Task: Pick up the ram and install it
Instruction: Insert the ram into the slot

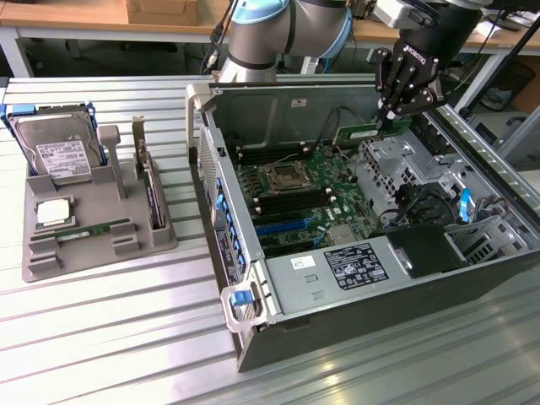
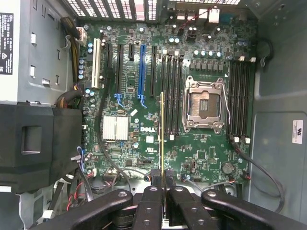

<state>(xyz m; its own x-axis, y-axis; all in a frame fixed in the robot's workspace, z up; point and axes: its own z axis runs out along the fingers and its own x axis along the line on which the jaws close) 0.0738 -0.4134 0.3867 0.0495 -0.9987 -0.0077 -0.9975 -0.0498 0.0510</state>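
Note:
My gripper (image 1: 391, 116) hangs over the far side of the open computer case (image 1: 253, 278), shut on the middle of a ram (image 1: 368, 131), a thin green stick held level above the motherboard (image 1: 337, 181). In the wrist view the ram (image 2: 162, 129) appears edge-on as a narrow line sticking out from between the black fingers (image 2: 152, 196). It hovers over the board beside the black memory slots (image 2: 173, 91), apart from them. A second ram (image 1: 93, 229) lies in the grey holder (image 1: 42, 261) on the exterior view's left.
The holder also carries a hard drive (image 1: 55, 152), a square silver processor chip (image 1: 52, 211) and an upright expansion card (image 1: 152, 198). An empty processor socket (image 2: 205, 105) sits between two banks of slots. Cables (image 2: 259, 167), a black shroud (image 2: 33, 143) and case walls surround the board.

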